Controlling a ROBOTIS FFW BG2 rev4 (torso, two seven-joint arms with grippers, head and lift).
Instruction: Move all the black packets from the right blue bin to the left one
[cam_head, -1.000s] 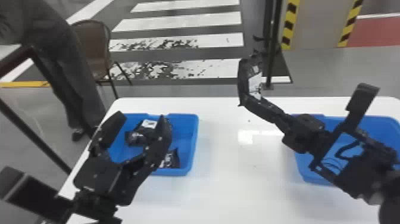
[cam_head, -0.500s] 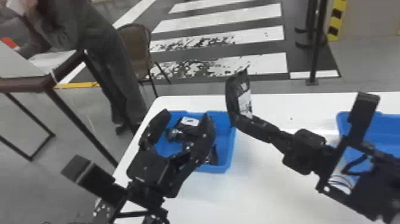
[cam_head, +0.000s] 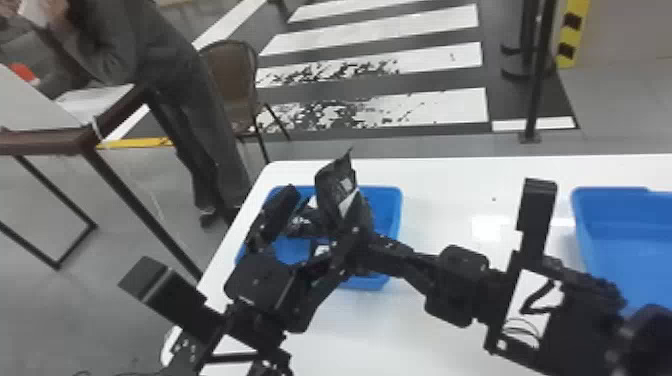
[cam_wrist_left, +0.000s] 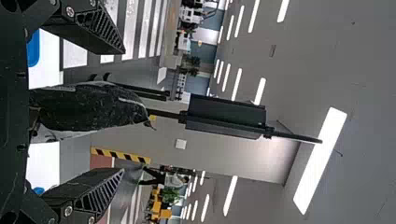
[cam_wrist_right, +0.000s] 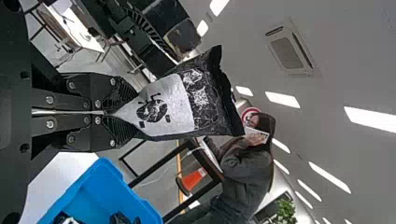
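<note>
My right gripper (cam_wrist_right: 120, 112) pinches the black packet (cam_wrist_right: 170, 105) by one end, seemingly over the left blue bin (cam_head: 393, 215). With my left gripper (cam_wrist_left: 123, 112) spread around it, I'd centre, close (gently), then release the right.

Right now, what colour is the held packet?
The packet is black, its label whitish; clearest in the right wrist view.

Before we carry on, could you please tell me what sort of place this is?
Probably an indoor test or demonstration hall: crosswalk stripes mark the floor, strip lights line the ceiling, and there is an orange cone.
</note>
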